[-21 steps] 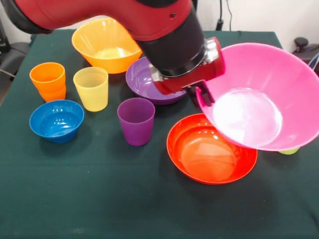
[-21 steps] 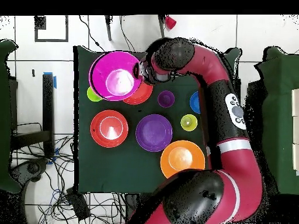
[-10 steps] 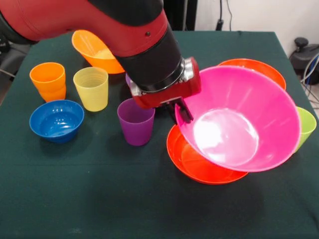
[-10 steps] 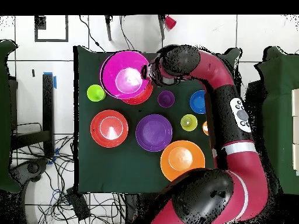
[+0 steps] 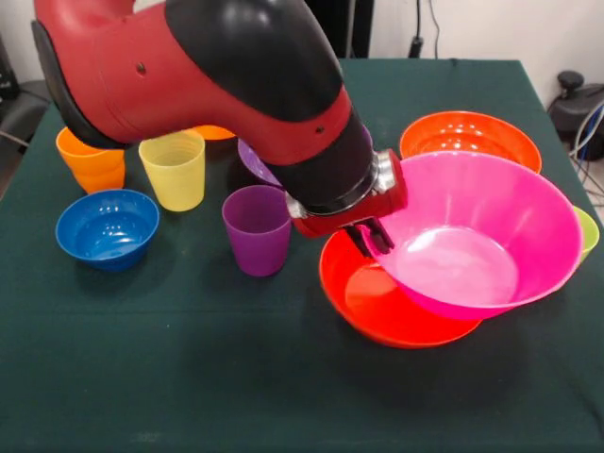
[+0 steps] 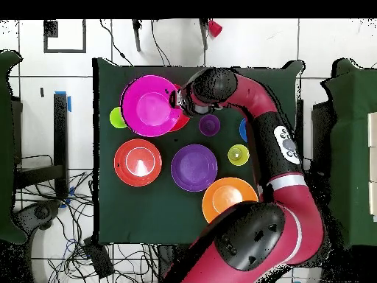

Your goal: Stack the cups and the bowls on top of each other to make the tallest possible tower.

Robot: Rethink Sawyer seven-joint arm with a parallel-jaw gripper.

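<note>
The pink bowl (image 5: 477, 236) sits tilted over a red-orange bowl (image 5: 377, 307), its underside resting in or just above that bowl; which of the two cannot be told. The pincer (image 5: 370, 238) is clenched on the pink bowl's rim at the side nearest the purple cup (image 5: 258, 228), one finger inside the wall and one outside. In the overhead view the pink bowl (image 6: 149, 105) covers nearly all of the red-orange bowl beneath, leaving only a sliver at its edge.

A second red-orange bowl (image 5: 469, 138) stands just behind the pink one, and a lime green cup (image 5: 589, 231) peeks out beside the pink bowl's far rim. The purple bowl (image 5: 257, 159) is mostly hidden behind the arm (image 5: 217, 75); from above it (image 6: 194, 167) lies near the middle of the table (image 5: 189, 377), with the yellow-orange bowl (image 6: 227, 195) beside it.

On the other side stand the yellow cup (image 5: 174, 168), the orange cup (image 5: 91, 157) and the small blue bowl (image 5: 107, 227), each apart from the others.
</note>
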